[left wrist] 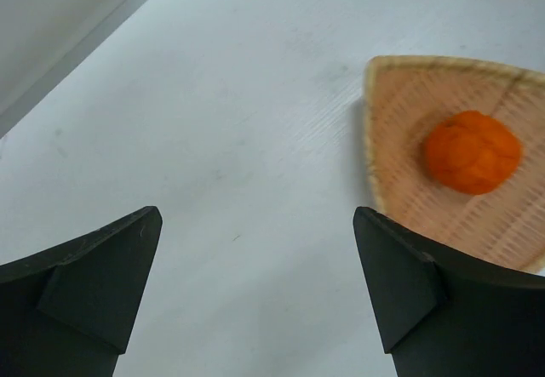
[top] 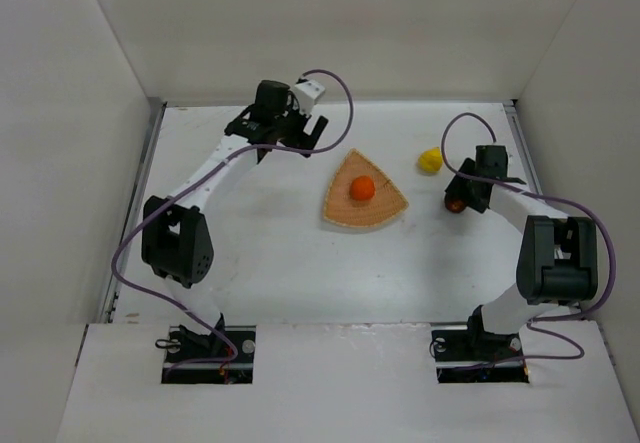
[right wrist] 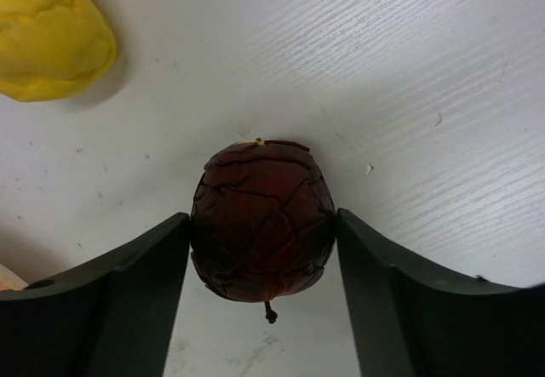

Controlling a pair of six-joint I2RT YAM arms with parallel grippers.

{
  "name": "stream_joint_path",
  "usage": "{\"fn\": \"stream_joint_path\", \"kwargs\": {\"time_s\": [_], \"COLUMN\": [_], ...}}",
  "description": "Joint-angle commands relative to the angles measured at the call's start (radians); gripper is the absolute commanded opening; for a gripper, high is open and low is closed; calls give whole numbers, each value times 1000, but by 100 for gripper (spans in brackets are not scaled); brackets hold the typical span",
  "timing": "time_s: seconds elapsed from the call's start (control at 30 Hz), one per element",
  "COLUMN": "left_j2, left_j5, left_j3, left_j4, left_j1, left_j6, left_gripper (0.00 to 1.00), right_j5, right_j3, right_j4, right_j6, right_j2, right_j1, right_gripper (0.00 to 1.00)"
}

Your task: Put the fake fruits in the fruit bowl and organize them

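Dark red fruit: which end effector has it?

Reply: The right gripper. Its two fingers press the opposite sides of the dark red fruit, so the jaws are clenched on it. The fruit is low at the table, to the right of the fruit bowl and apart from it.

Query: State of the other end effector?

Reply: The left gripper is released. Its jaws stand wide with nothing between them, over bare table just beside the bowl's left edge.

Query: Location of the remaining fruits?

Reply: The orange fruit lies inside the bowl, near its middle. The yellow fruit lies on the table beyond the bowl's right corner. It is outside the bowl, near the dark red fruit but not touching it.

Query: Bowl position?

Reply: It lies flat on the table, between the two arms.
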Motion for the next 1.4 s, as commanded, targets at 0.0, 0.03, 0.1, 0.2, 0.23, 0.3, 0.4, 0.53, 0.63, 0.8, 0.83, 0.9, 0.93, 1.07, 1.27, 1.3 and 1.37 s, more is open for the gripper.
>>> {"fn": "stream_joint_path", "kwargs": {"time_s": [0.0,0.03,0.1,0.2,0.23,0.3,0.4,0.53,0.63,0.8,0.83,0.9,0.93,1.07,1.27,1.3,1.37], "left_j2": [-29,-37,-54,-78,-85,-89,-95,-102,-100,-102,-103,-108,-109,-118,-105,-100,-94], "left_j5": [-38,-42,-47,-49,-49,-52,-58,-58,-58,-58,-58,-58,-58,-58,-58,-58,-58], "left_j3": [-87,-103,-122,-140,-146,-153,-165,-191,-199,-200,-202,-209,-212,-225,-223,-222,-220], "left_j4": [35,41,42,52,56,61,61,72,76,78,79,84,85,92,93,92,90], "left_j1": [58,77,110,158,172,189,200,201,203,197,197,197,198,207,212,210,207], "left_j6": [-20,-12,0,0,0,5,5,6,8,8,8,9,9,11,11,11,12], "left_gripper": [100,100,100,100,100,100,100,100,100,100,100,100,100,100,100,100,100], "right_j5": [10,10,12,26,30,53,107,118,107,104,99,72,61,33,4,13,55], "right_j3": [-7,-7,-2,10,16,41,93,180,275,438,468,527,542,568,544,539,532], "right_j4": [16,16,8,4,2,-15,-38,-23,2,22,23,16,13,2,2,2,-7], "right_j6": [-15,-17,-21,-29,-29,-29,-20,-5,5,2,8,6,6,9,-6,-9,-8], "right_j2": [8,6,-8,-60,-73,-106,-144,-140,-59,153,194,270,293,333,237,211,160], "right_j1": [12,12,12,41,55,99,199,361,463,543,546,551,552,557,557,551,523], "right_gripper": [62,55,41,22,18,16,16,17,17,19,20,20,20,42,100,100,100]}}
